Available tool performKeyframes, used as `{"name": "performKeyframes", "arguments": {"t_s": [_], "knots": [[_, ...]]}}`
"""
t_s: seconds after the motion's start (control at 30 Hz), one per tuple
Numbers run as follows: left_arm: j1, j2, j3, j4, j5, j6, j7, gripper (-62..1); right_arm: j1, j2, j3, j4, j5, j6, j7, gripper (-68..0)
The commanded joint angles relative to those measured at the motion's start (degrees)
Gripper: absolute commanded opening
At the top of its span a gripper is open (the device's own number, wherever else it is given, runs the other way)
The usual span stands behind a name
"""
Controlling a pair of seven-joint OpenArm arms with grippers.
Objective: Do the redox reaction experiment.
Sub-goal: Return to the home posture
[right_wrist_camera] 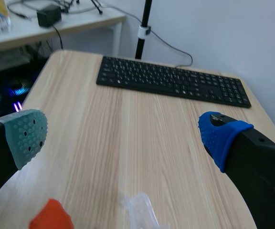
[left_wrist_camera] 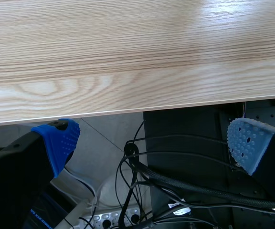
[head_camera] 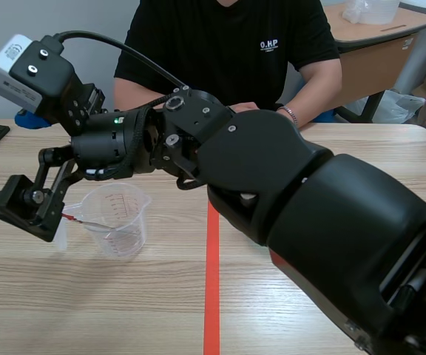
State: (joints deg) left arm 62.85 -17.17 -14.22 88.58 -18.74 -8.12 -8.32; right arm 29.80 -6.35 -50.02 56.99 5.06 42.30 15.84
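Right claw [right_wrist_camera: 123,129] open, empty, hovering just beside clear plastic measuring beaker [head_camera: 117,218] standing toward left edge of tabletop [head_camera: 161,310]. Left claw [left_wrist_camera: 154,143] open, past near edge. Risk: right claw's wide-spread fingers [right_wrist_camera: 25,136] could clip beaker, tipping it.

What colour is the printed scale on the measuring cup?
Red, on clear plastic. The scene view shows the measuring cup best.
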Motion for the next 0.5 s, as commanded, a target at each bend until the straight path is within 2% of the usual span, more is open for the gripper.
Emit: {"name": "performKeyframes", "arguments": {"t_s": [0.0, 0.13, 0.23, 0.37, 0.47], "knots": [[-0.02, -0.02, 0.07, 0.57, -0.37, -0.15, -0.66, 1.4, 1.42, -0.68, 0.31, 1.81, 2.51, 0.42, 0.37, 0.4], [-0.02, -0.02, 0.07, 0.57, -0.37, -0.15, -0.66, 1.4, 1.16, 0.72, 0.5, 4.68, 6.49, 0.42, -2.19, 0.4], [-0.02, -0.02, 0.07, 0.57, -0.37, -0.17, -0.66, 1.4, 0.17, 3.96, 0.59, 7.98, 9.73, 0.26, -3.08, 0.4], [-0.02, -0.04, 0.07, 0.57, -0.33, -0.17, -0.66, 1.4, -2.01, 9.88, 1.95, 13.6, 12.48, -3.48, -3.1, 0.4], [-0.02, -0.02, 0.07, 0.57, -0.33, -0.17, -0.66, 1.4, -4.17, 14.64, 4.37, 18.14, 14.29, -5.14, -4.15, 0.4]]}}
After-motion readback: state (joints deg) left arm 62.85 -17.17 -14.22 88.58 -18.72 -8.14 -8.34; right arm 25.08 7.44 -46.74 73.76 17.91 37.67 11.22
